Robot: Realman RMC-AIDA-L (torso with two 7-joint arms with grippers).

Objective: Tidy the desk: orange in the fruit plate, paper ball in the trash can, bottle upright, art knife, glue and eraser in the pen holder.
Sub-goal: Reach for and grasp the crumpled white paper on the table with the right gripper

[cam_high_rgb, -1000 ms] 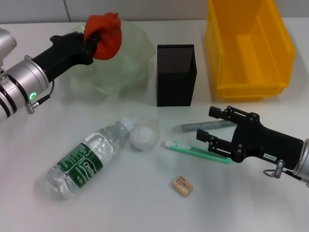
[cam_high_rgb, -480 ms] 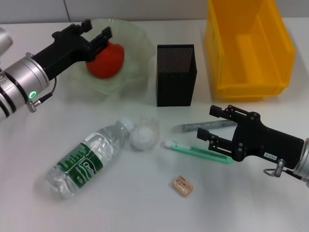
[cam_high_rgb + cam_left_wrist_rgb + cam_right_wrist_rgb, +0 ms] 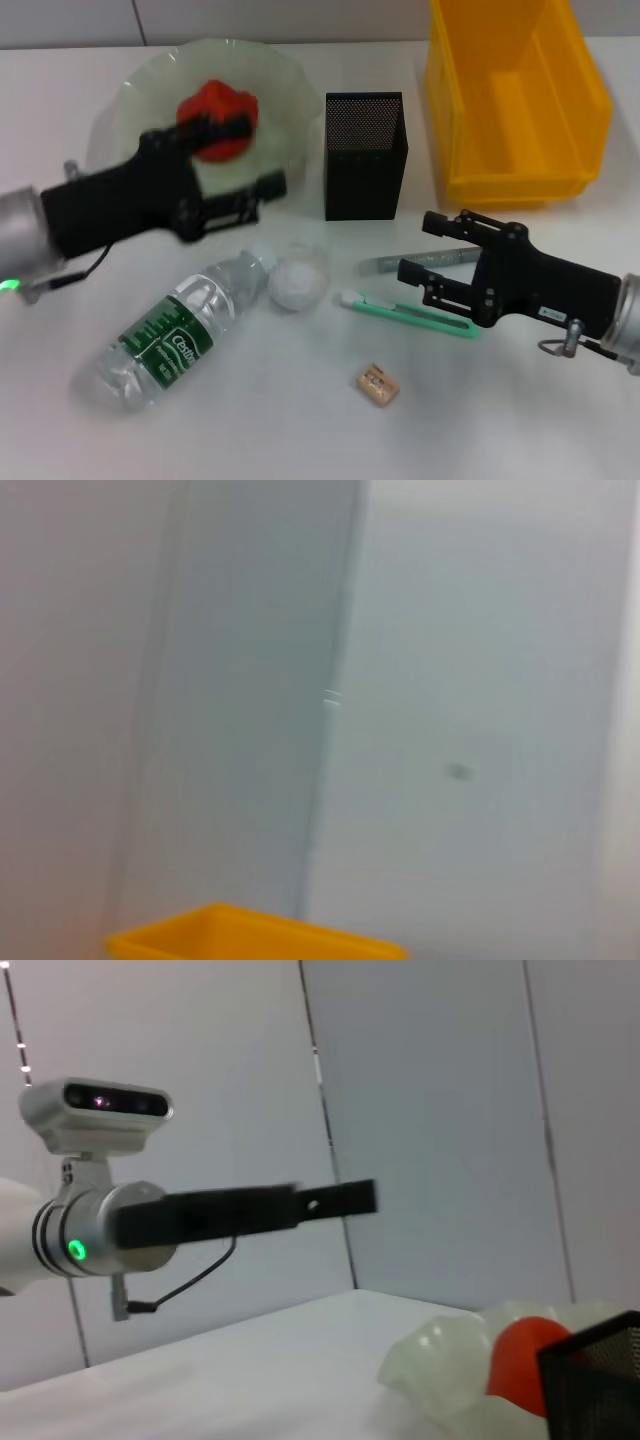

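Head view: left pincer (image 3: 262, 160) open beside orange (image 3: 217, 120).

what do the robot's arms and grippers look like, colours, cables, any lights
Both grippers are matte black with slim parallel fingers, on silver ribbed wrist cuffs. The left gripper has a green light on its cuff and a thin black cable looping below it. The right gripper carries a small white label and a metal ring near the cuff.

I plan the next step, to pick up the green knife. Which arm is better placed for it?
Probably the right. The right gripper, jaws open, hovers just beside the knife. The left gripper is across the desk, between the plate and the bottle.
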